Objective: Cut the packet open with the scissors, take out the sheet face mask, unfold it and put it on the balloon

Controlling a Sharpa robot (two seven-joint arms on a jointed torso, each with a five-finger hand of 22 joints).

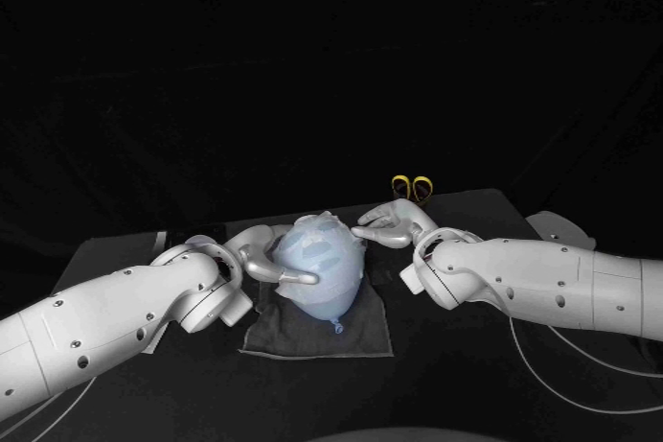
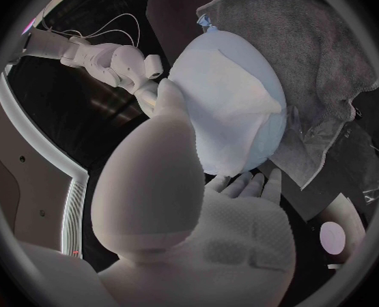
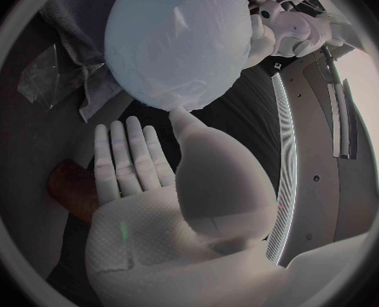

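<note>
A pale blue balloon [image 1: 321,260] lies on a dark grey cloth [image 1: 315,335] at the table's middle, knot toward me. A white sheet mask [image 2: 227,92] is spread over its upper side, also seen on the balloon [image 3: 176,37] in the right wrist view. My left hand [image 1: 266,258] cups the balloon's left side, its thumb [image 2: 169,106] touching the mask's edge and its fingers [image 2: 250,184] reaching around the balloon's far side. My right hand [image 1: 391,223] is at the balloon's far right, fingers [image 3: 125,157] flat and spread, thumb [image 3: 182,119] tip against the balloon. Neither hand grips anything.
Yellow-handled scissors [image 1: 410,186] lie at the table's far edge, behind my right hand. A clear, crumpled packet [image 3: 39,75] lies beside the cloth [image 3: 78,10]. My right arm [image 2: 113,58] reaches in beyond the balloon [image 2: 232,109].
</note>
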